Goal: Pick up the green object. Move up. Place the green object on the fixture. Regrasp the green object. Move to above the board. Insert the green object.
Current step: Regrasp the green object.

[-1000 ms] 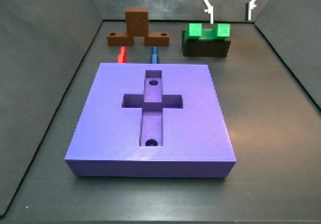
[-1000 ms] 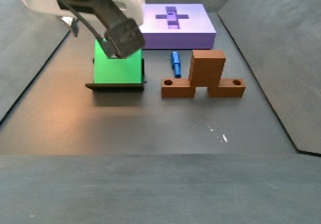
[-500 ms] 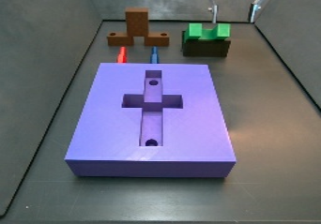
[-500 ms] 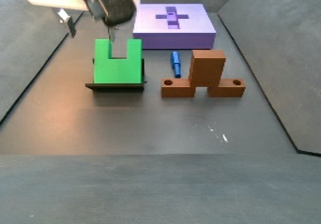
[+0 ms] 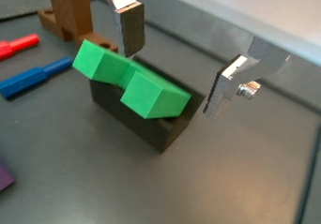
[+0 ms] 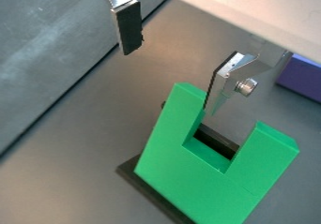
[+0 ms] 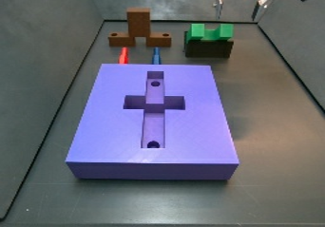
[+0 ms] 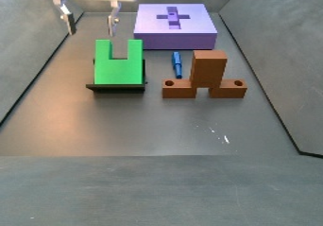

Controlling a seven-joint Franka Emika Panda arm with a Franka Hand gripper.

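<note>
A red peg (image 7: 122, 53) and a blue peg (image 7: 156, 54) lie beside a brown wooden stand (image 7: 139, 27) near the worktop's far edge, behind the purple board (image 7: 155, 120). Toward the far right corner, the green object (image 7: 211, 31) sits tilted in the dark fixture (image 7: 208, 47). The gripper (image 7: 240, 7) hangs above it, jaws spread wide, holding nothing.

No text, label, brand, number or sign can be read anywhere in these views. The green object (image 8: 117, 65), the fixture (image 5: 153, 127), the board (image 7: 156, 119) and the worktop (image 8: 151, 126) all show plain, unmarked surfaces, and the open hand (image 7: 238, 7) above the green object carries no legible marking either.
</note>
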